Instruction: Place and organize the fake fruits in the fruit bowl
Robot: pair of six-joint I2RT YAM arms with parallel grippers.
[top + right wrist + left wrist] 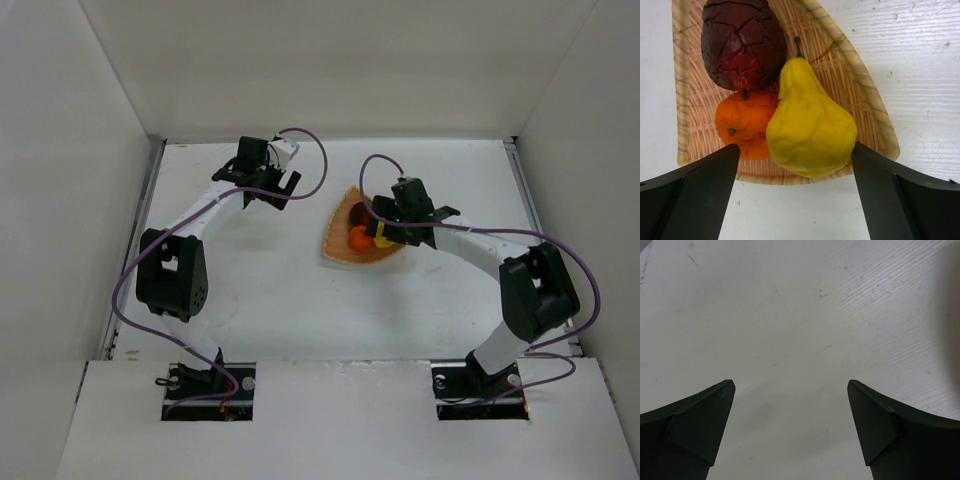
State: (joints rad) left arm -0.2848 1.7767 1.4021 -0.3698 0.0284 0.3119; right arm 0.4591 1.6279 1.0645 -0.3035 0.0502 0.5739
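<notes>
- Right wrist view: yellow fruit (pixel 810 125), orange fruit (pixel 742 125) and dark red fruit (pixel 742 40) touching in fruit bowl (pixel 880 125); top view half hides them.
- Right gripper (pixel 793 147) above bowl: released.
- Left gripper (pixel 791 382), left of bowl: released.

Three fake fruits are sitting bunched together in the fruit bowl (pixel 875 117), a shallow tan woven dish that is lying flat near the middle of the white table (pixel 260 300), its narrow corner pointing to 12 o'clock and its curved wide edge at 6 o'clock. Seen from the right wrist, the wrinkled dark red fruit (pixel 742 42) is resting at 11 o'clock. The orange fruit (pixel 740 125) is touching it from 7 o'clock. The yellow pear-shaped fruit (pixel 810 125) is leaning against both at 5 o'clock, stem aiming at 12 o'clock and broad end reaching the wide rim.
</notes>
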